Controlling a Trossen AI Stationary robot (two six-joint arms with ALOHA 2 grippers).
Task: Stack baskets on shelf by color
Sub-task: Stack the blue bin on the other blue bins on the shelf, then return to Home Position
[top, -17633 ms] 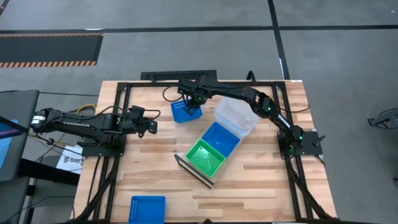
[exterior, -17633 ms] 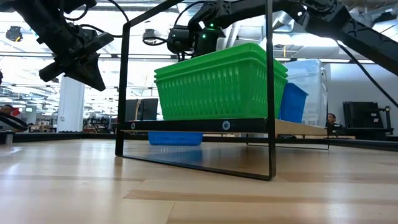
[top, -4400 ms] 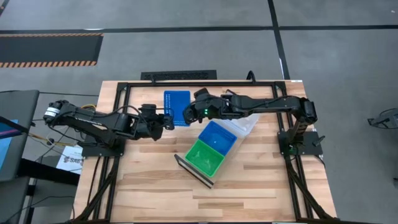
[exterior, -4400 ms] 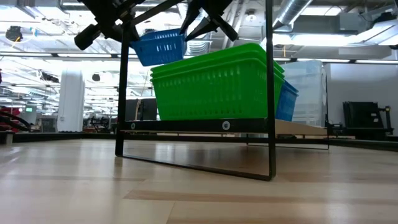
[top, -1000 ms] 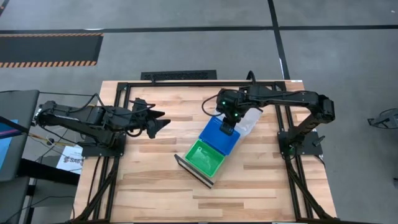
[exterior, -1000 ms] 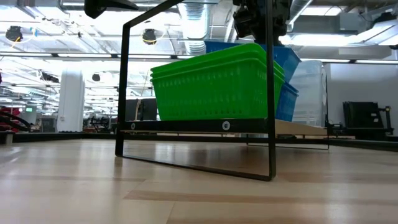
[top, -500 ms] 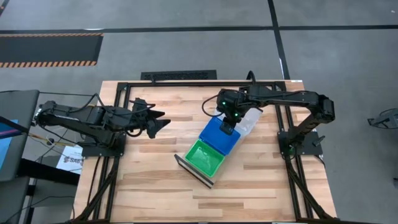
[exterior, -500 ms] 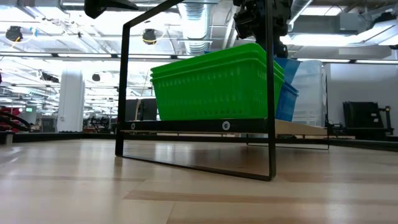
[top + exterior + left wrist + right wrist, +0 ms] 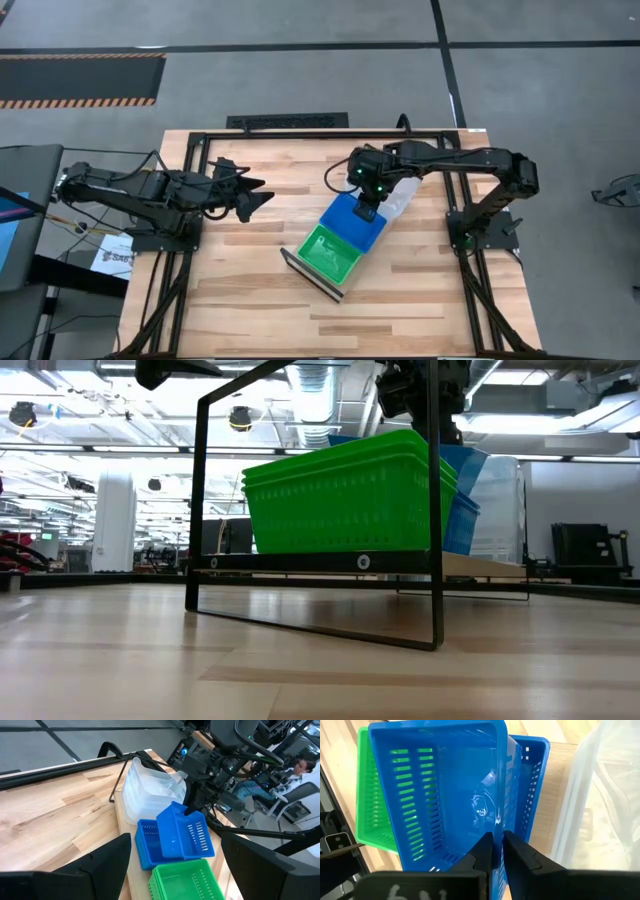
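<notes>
The shelf lies slantwise mid-table. On it stand a stack of green baskets, a stack of two blue baskets and clear baskets. My right gripper hangs over the blue ones, shut on another blue basket, which is tipped steeply. My left gripper hovers open to the shelf's left, with nothing between its fingers. In the low view the green stack hides most of the blue baskets. My right gripper pinches one side wall of the tipped blue basket at its rim, one finger inside the basket and one outside. The fingers come from above, slanting down. The basket hangs tilted below them, its low end over the blue baskets on the shelf; I cannot tell whether they touch.
Black frame rails border the wooden table, and the shelf's black end frame stands upright near the green stack. Bare wood lies toward the near edge. A seated person shows beyond the table.
The blue basket in my right gripper has come across to hang over the shelf. The gripper itself has moved across and risen.
</notes>
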